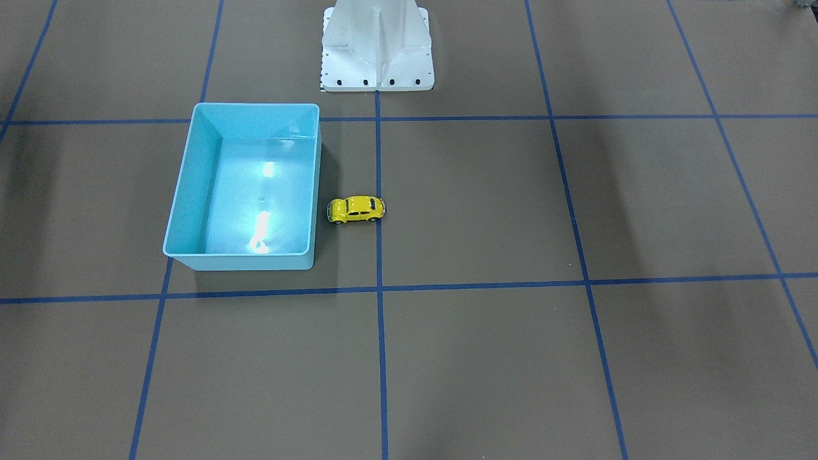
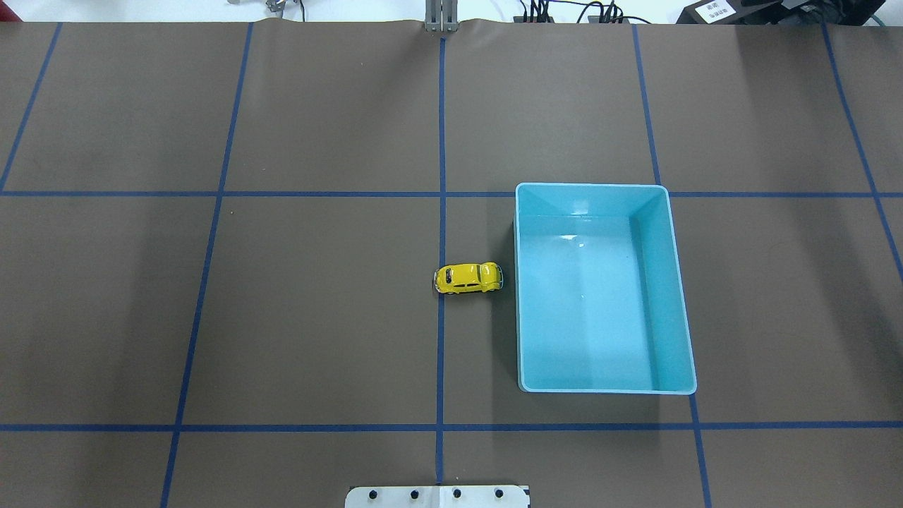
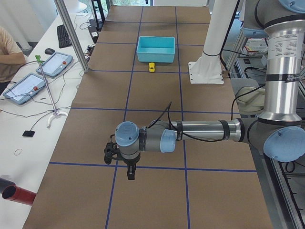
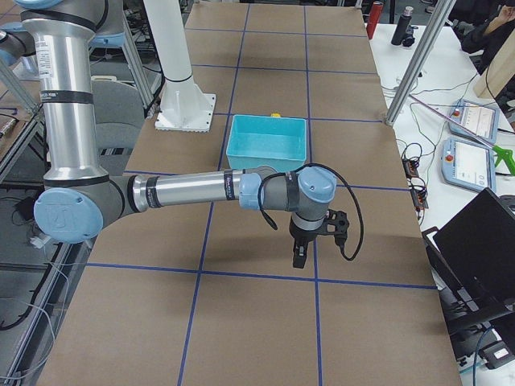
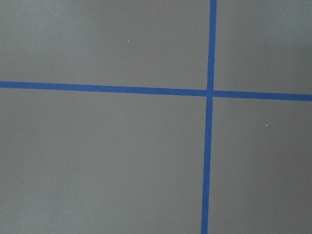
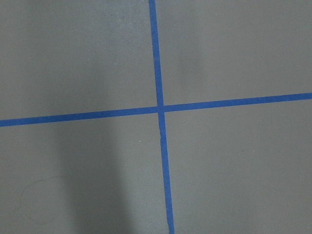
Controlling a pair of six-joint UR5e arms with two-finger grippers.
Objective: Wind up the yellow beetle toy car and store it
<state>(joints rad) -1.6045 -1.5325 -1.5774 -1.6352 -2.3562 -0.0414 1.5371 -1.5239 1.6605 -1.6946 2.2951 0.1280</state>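
Note:
The yellow beetle toy car (image 1: 356, 209) (image 2: 468, 278) (image 3: 151, 67) stands on its wheels on the brown table, just beside the long wall of the light-blue bin (image 1: 185, 191) (image 2: 670, 282) (image 3: 156, 49) (image 4: 265, 141), which holds nothing. Both arms are far from it, out at the table's ends. The left gripper (image 3: 130, 174) and the right gripper (image 4: 298, 259) point down above the paper; I cannot tell whether either is open or shut. Both wrist views show only brown paper and blue tape lines.
The white robot pedestal (image 1: 377, 51) (image 2: 437, 496) stands at the table's robot-side edge. Beyond the far edge is a bench with tablets (image 3: 52, 64), a keyboard, cables, a laptop (image 4: 483, 241) and metal frame posts (image 3: 71, 33). A person's arm (image 3: 9, 55) rests there.

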